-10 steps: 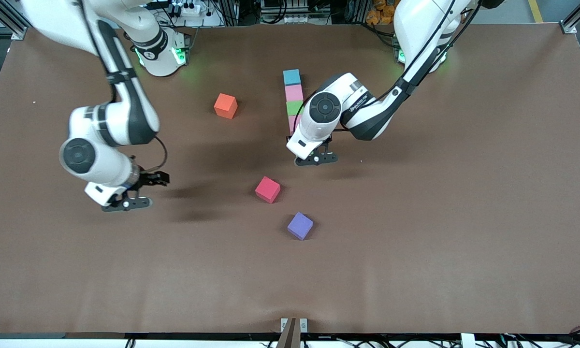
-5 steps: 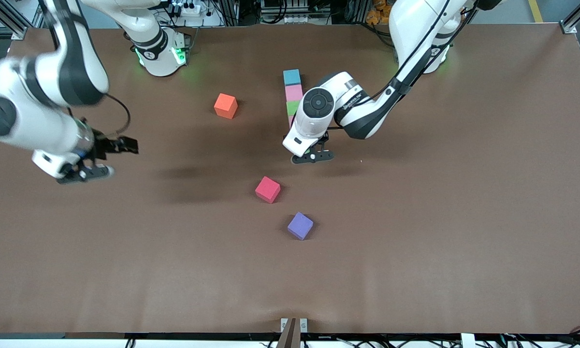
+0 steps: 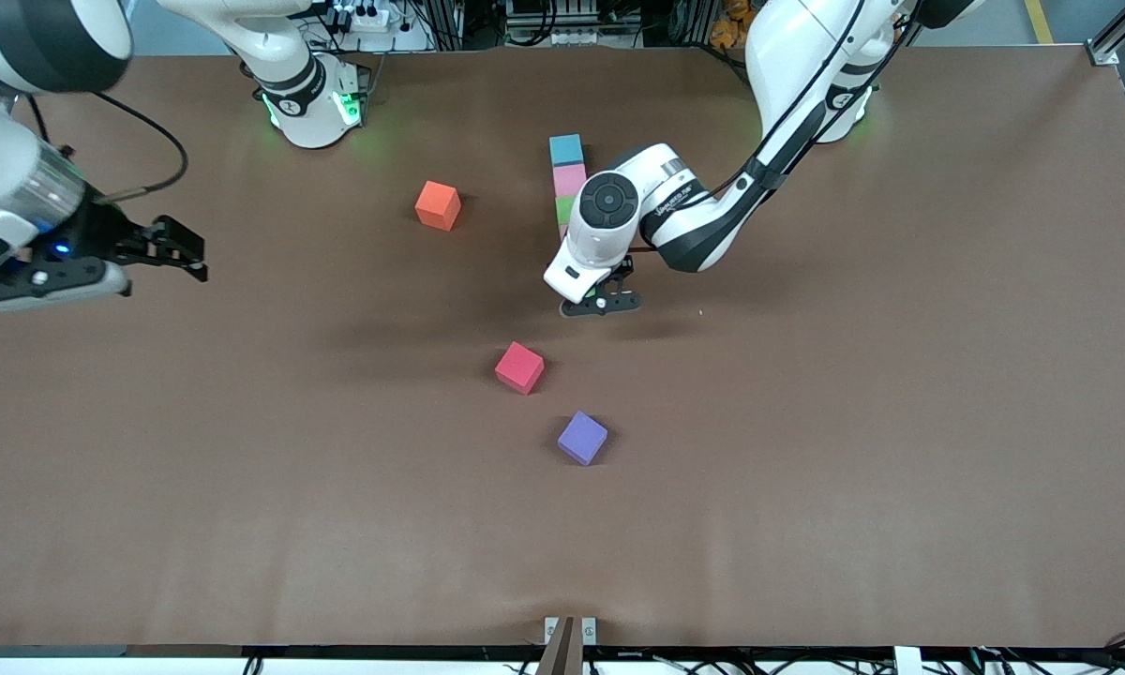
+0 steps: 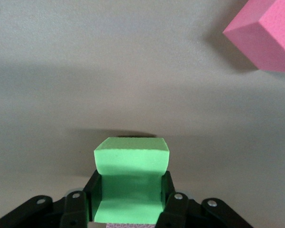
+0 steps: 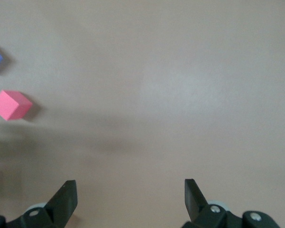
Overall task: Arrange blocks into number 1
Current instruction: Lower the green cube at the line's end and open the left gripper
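Observation:
A column of blocks runs down the table's middle: light blue (image 3: 567, 148), pale pink (image 3: 570, 179), then bright green (image 3: 564, 208), which the left arm's wrist partly covers. The rest of the column is hidden under that wrist. My left gripper (image 3: 601, 301) hangs low at the column's end nearer the front camera. In the left wrist view, the left gripper (image 4: 131, 179) is shut on the second green block (image 4: 131, 156). My right gripper (image 3: 187, 253) is raised over bare table toward the right arm's end. There the right gripper (image 5: 130, 187) is open and holds nothing.
An orange cube (image 3: 438, 205) lies beside the column toward the right arm's end. A red cube (image 3: 519, 367) and a purple cube (image 3: 582, 438) lie nearer the front camera. The red cube (image 4: 265, 33) is close to the left gripper.
The right arm has risen and swung toward its own end of the table, still open. The left gripper has crept toward the column with the green block.

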Robot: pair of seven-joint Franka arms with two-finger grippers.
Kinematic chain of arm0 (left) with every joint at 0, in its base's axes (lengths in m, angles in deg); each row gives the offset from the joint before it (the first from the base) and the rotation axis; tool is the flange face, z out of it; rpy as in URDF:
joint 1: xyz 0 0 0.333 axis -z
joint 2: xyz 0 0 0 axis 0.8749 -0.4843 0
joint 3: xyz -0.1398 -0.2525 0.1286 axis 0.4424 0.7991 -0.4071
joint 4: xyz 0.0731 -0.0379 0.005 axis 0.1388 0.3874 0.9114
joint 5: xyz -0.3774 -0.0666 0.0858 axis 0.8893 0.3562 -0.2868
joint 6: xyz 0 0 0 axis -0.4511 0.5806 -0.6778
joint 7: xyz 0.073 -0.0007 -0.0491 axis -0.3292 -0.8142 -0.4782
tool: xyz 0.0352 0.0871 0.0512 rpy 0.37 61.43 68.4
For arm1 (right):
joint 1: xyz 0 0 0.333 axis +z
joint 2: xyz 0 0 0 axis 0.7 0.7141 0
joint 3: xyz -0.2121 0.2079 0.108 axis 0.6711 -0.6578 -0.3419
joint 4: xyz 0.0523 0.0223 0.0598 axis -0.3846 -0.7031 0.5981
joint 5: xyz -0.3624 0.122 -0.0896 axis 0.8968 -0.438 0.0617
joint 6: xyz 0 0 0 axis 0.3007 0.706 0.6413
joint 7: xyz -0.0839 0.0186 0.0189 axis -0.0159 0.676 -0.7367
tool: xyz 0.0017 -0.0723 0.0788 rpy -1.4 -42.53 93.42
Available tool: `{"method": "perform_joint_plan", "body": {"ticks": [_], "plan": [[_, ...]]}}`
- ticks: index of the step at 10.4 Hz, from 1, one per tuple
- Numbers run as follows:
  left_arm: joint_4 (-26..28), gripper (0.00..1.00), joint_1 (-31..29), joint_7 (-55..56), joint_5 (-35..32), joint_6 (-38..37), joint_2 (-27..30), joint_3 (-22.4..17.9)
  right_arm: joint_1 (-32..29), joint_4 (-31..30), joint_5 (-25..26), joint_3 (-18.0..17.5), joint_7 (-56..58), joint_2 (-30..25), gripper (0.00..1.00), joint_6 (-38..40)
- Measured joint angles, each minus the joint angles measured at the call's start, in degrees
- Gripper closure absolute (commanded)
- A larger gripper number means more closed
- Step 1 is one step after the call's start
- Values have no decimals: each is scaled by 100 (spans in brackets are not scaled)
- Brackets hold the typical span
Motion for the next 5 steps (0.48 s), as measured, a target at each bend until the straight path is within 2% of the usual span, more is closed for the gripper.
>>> {"method": "perform_joint_plan", "body": {"ticks": [1,2,3,4,5], "plan": [[20,100,25,0,0,35,-18,0,-7,319,155,0,86,40,0,219],[34,94,40,1,0,51,-27,0,-7,681,336,-7,151,113,0,533],[42,16,48,5,0,52,-36,0,-7,1019,404,-14,169,205,0,849],[45,0,56,7,0,53,-47,0,-9,1231,423,-13,171,282,0,1006],[47,0,62,9,0,53,-60,0,-13,1332,429,-13,171,338,0,1053]]}}
